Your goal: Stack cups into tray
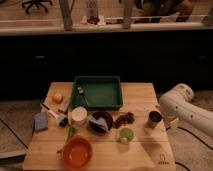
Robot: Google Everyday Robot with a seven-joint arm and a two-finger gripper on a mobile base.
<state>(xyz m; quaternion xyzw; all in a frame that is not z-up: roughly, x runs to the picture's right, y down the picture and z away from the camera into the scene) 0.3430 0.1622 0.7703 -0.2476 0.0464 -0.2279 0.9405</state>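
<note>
The dark green tray point(107, 102) sits at the back middle of the wooden table, with a small utensil point(80, 92) lying at its left side. The dark grey-brown cup point(154, 119) stands upright near the table's right edge. The pale green cup point(125, 135) stands in front of it, to the left. My white arm point(182, 102) reaches in from the right. My gripper point(168, 123) is low, just right of the dark cup, mostly hidden by the arm.
A dark brown bowl point(100, 121), a white round container point(78, 115) and a reddish-brown clump point(124, 119) lie in front of the tray. An orange bowl point(77, 152) is front left. An orange fruit point(58, 97), brush point(52, 112) and blue sponge point(41, 121) are left.
</note>
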